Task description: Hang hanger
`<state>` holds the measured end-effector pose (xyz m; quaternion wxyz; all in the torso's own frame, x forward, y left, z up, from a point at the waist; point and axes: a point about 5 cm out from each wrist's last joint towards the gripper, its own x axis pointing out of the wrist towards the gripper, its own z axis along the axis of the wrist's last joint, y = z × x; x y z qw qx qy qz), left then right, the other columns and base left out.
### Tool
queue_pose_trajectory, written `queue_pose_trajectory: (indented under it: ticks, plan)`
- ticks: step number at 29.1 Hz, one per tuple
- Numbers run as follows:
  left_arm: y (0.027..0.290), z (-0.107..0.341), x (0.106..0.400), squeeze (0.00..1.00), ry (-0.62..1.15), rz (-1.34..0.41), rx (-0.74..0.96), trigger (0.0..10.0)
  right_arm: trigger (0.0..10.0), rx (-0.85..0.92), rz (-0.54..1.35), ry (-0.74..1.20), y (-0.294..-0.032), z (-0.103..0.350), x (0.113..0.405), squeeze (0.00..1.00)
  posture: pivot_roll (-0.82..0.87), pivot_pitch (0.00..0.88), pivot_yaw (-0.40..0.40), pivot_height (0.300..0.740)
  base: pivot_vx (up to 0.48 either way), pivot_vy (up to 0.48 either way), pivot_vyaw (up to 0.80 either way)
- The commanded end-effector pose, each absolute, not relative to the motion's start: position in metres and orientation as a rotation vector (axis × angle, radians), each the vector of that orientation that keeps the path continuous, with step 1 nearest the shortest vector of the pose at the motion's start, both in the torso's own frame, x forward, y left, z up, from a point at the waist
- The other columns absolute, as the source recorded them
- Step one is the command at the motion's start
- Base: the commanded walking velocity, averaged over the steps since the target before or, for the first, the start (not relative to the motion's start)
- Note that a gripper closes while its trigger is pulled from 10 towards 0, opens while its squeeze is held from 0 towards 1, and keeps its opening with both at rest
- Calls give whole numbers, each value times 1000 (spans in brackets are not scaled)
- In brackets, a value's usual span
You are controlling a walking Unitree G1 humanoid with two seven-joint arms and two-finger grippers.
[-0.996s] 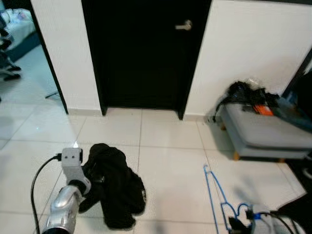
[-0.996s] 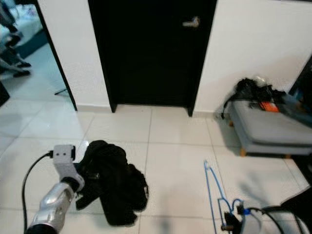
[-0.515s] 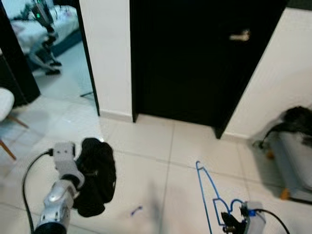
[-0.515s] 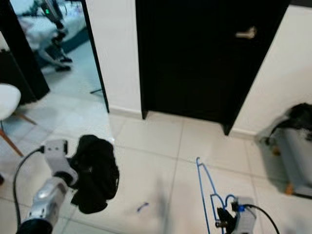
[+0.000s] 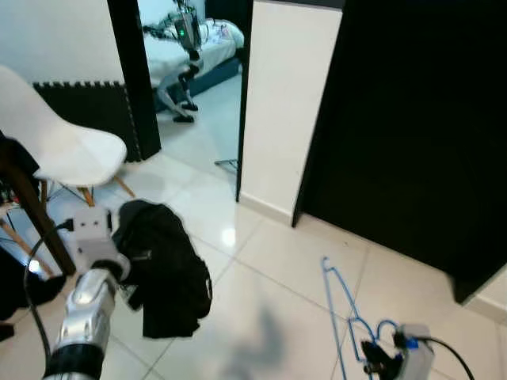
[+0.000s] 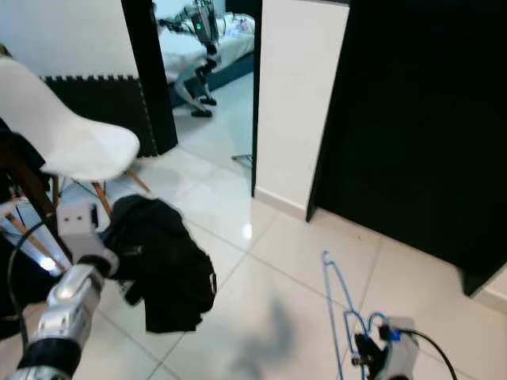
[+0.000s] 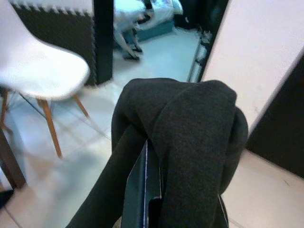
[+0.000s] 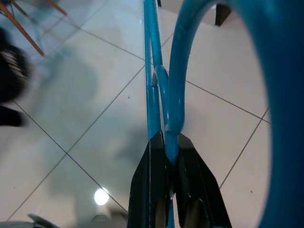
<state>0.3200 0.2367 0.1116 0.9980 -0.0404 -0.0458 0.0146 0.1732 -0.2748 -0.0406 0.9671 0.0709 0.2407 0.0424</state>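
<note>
A thin blue wire hanger (image 5: 337, 294) points forward over the white floor tiles at lower right. My right gripper (image 8: 169, 142) is shut on a curved part of the blue hanger (image 8: 153, 71), and its black fingers (image 5: 371, 366) show at the bottom edge of the head view. At lower left a black garment (image 5: 168, 269) hangs in a bunch from my left gripper (image 5: 131, 265). In the left wrist view the black garment (image 7: 190, 137) drapes over the black fingers (image 7: 141, 190) and hides most of them.
A white shell chair (image 5: 63, 142) with wooden legs stands at left beside a dark table leg (image 5: 36, 218). A black door (image 5: 420, 134) fills the right, with a white wall section (image 5: 285, 103) next to it. Past an open doorway (image 5: 190, 71) another robot (image 5: 184, 32) stands by a bed.
The whole picture has swung left: the grey bench and door handle are gone, and the chair has come in and the open doorway has moved right. Both grippers hold the same things as before.
</note>
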Motion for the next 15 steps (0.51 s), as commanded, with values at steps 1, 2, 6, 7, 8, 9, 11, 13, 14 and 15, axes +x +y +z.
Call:
queue_pose_trajectory:
  ticks: [1,2,6,7,8,9,11,13,14,15]
  plan:
    - [232,130,328,0,-155,14,-80,10000,10000,142,76,487,-277,-41,172,0,-5,1,-31,740,480,0,800]
    - [232,130,328,0,-155,14,-80,10000,10000,142,76,487,-277,-41,172,0,-5,1,-31,740,480,0,800]
    - [229,140,330,0,-183,5,-75,10000,10000,149,71,481,-277,-40,172,0,-5,0,-29,740,480,0,794]
    - [228,143,331,0,-193,1,-73,10000,10000,148,67,481,-277,-41,172,0,-5,0,-28,740,480,0,0]
    - [227,146,332,0,-202,-2,-71,10000,10000,149,63,479,-277,-41,172,0,-5,0,-28,740,480,0,0]
    - [226,148,332,0,-208,-3,-70,10000,10000,149,60,478,-277,-41,172,0,-5,0,-26,740,480,0,0]
    - [225,150,332,0,-212,-2,-70,10000,10000,150,60,478,-277,-40,172,0,-5,0,-26,740,480,0,0]
    - [226,152,333,0,-220,2,-68,10000,10000,148,64,475,-277,-40,172,0,-5,0,-26,740,480,0,0]
    - [227,157,334,0,-236,13,-63,10000,10000,149,68,472,-277,-40,173,0,-5,0,-25,740,480,0,0]
    - [228,161,334,0,-244,17,-61,10000,10000,150,69,471,-277,-40,173,0,-4,0,-25,740,480,0,769]
